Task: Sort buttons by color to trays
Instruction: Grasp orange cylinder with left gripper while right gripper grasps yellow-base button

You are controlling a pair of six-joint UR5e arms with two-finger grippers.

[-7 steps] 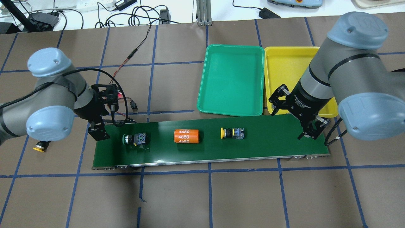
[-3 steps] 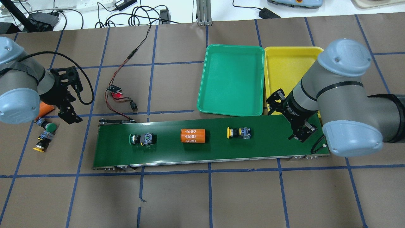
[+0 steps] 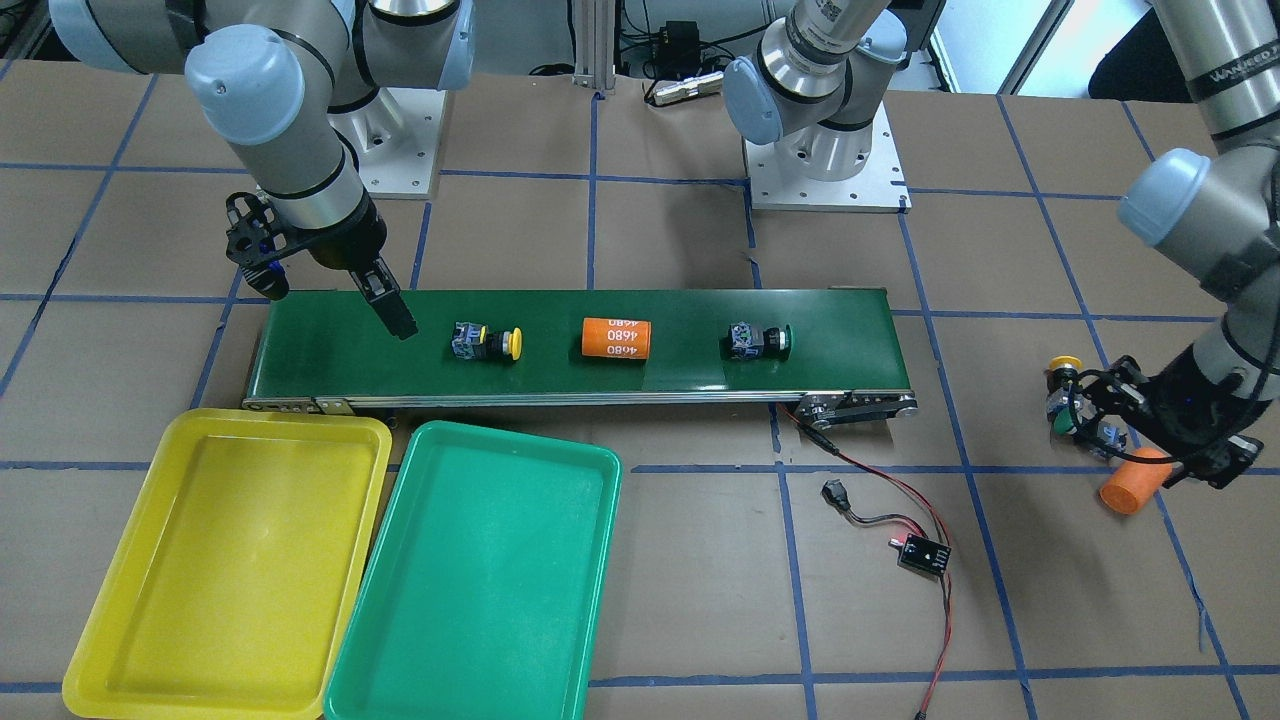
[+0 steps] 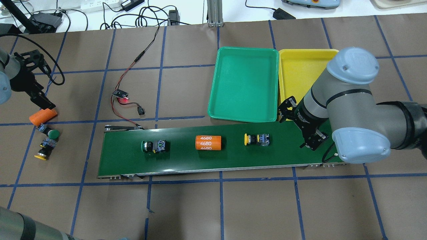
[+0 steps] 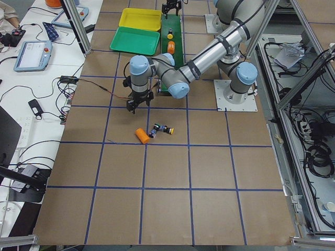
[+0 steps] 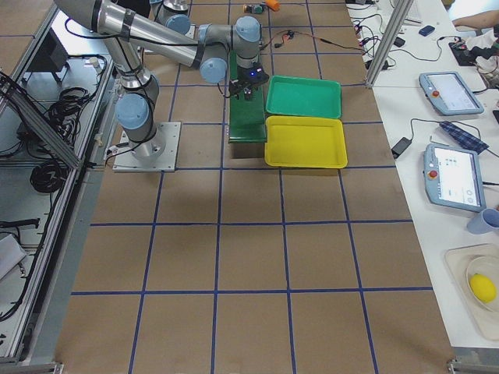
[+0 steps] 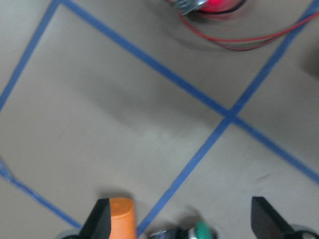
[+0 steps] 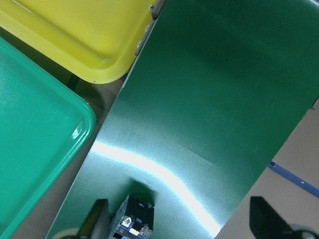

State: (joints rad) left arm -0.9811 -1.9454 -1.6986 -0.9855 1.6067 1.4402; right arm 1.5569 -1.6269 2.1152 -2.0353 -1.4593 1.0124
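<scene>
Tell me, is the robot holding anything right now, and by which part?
Nothing is held. The left end effector hangs open over the brown paper-covered table, and the right end effector hangs open over the long dark green conveyor belt.

Bright, even overhead light all round, just faint soft shadows on the table [image 4: 200, 206]. Big white glare streak across the conveyor belt [image 8: 209, 99] in the right wrist view, plus a tiny glint on the green tray [image 8: 79, 127] rim. Heavy blur all through the left wrist view. Fixed cams pretty sharp.
</scene>
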